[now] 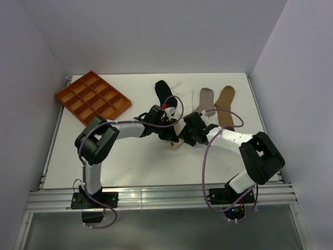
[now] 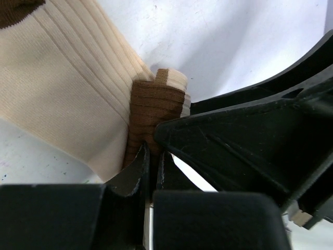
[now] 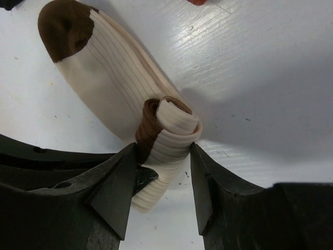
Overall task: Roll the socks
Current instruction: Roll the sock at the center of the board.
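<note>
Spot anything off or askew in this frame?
Nothing damaged or spilled. The cream sock with brown bands is only partly rolled, its roll lopsided between the right pincer jaws. The orange tray sits angled to the table edge.

Top view, centre of frame: the cream sock with brown bands (image 1: 176,144) is almost wholly covered by the two grippers meeting over it; only a pale end shows below them and a bit more between them. The white sock (image 1: 183,91), upper centre, is partly hidden behind the left arm and cable, and a small red patch (image 1: 165,105) beside it is too small to identify. Left wrist view: the cream sock runs off the upper left edge, and its brown rolled end disappears behind the black left gripper (image 2: 151,172) at bottom. Right wrist view: a red object (image 3: 200,2) is cut off by the top edge; the roll's lower end lies between the right gripper (image 3: 158,192) fingers, contact indeterminate.
</note>
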### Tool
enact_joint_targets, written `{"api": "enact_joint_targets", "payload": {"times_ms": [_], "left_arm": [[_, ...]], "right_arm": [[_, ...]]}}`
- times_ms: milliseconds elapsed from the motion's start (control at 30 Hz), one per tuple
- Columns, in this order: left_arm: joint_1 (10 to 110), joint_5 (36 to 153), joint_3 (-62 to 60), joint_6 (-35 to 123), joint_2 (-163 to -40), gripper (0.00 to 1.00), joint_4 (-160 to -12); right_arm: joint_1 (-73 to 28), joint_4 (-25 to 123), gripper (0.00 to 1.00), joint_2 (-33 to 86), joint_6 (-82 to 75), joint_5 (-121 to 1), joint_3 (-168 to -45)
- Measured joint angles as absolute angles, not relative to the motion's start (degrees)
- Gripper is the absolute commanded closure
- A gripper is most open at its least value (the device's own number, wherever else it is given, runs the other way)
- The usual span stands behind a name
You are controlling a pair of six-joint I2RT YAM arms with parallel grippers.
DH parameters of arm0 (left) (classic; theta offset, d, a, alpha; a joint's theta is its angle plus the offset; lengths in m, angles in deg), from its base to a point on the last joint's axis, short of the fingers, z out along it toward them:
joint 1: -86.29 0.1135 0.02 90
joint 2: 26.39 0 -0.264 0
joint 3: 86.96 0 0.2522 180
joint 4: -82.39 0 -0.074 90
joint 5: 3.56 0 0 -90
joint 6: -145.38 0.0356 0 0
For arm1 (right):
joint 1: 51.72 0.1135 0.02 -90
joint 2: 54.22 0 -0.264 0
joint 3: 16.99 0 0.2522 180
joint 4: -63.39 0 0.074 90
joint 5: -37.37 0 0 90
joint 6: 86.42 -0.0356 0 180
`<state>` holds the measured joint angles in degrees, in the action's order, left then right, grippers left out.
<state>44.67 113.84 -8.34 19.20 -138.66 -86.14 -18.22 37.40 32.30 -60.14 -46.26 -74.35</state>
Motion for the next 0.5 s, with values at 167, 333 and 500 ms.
{"api": "enact_joint_targets", "payload": {"times_ms": [167, 333, 500], "left_arm": [[45.5, 115.8, -7.9, 17.0, -139.7, 1.00, -86.2], [46.0, 117.1, -9.5, 14.0, -139.9, 1.00, -88.8], [47.4, 118.3, -18.2, 7.7, -137.3, 1.00, -98.9]], "right_arm": [[-18.2, 38.7, 0.48, 32.8, -60.9, -46.4, -73.8], [-18.2, 38.9, 0.46, 32.4, -60.9, -46.1, -73.6], [-18.2, 39.6, 0.46, 29.7, -59.9, -46.2, -73.0]]}}
